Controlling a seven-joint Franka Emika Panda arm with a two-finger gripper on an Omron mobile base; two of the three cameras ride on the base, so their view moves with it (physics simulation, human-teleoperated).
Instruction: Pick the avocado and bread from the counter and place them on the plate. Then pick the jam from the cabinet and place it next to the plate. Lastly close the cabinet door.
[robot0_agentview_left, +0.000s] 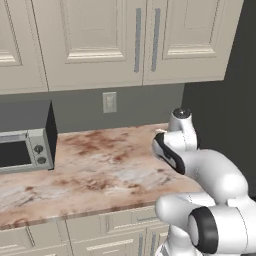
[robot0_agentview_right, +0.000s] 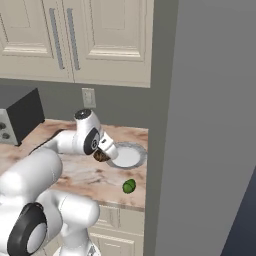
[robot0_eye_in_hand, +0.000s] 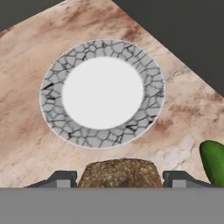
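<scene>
Above the counter (robot0_eye_in_hand: 26, 131), claw (robot0_eye_in_hand: 119, 179) gripping bread (robot0_eye_in_hand: 120, 174) — plate (robot0_eye_in_hand: 52, 109) just beyond, avocado (robot0_eye_in_hand: 213, 162) aside

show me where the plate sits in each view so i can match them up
Left base view: I can't make out the plate; the arm covers the counter's right end.
Right base view: the plate lies at the counter's right end, just right of the bread.
Hand view: upper centre, beyond the bread between the fingers.
Shared landmark: the avocado, near the front edge, at the lower right in the hand view.
</scene>
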